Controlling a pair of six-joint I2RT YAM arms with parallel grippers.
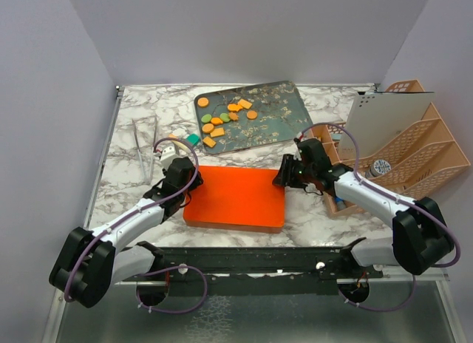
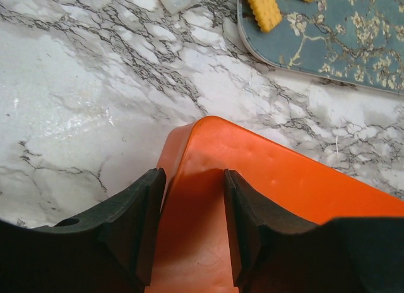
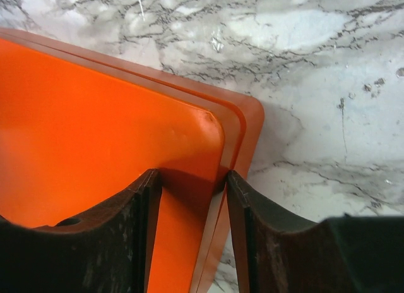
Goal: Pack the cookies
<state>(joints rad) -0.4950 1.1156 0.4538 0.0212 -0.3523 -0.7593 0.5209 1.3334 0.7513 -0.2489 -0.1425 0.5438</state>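
**Left arm:** reaches from the near left base toward the middle of the table (image 1: 133, 165), forearm low. The left tool (image 1: 185, 179) (image 2: 189, 179) sits at the far left corner of the orange box (image 1: 236, 199). Its 2 fingers (image 2: 136, 217) are part spread, 1 outside the wall and 1 over the top. Whether they press on the box cannot be told.

**Right arm:** bent in from the near right base. The right tool (image 1: 284, 177) (image 3: 192, 179) is at the far right corner of the same box. 1 finger (image 3: 136, 223) is over the top and 1 is outside the rim. Pinching or not cannot be told.

**Writing:** a round item (image 1: 380, 167) in the peach rack (image 1: 414, 147) at the right carries print too small to read.

**Cookies** (image 1: 225, 115): orange rounds and squares plus a few green ones, lying loose on the left half of the teal flowered tray (image 1: 277, 121). They are beyond the box and well apart from both tools. In the left wrist view, 2 cookies lie at the near edge of the tray (image 2: 341, 34).
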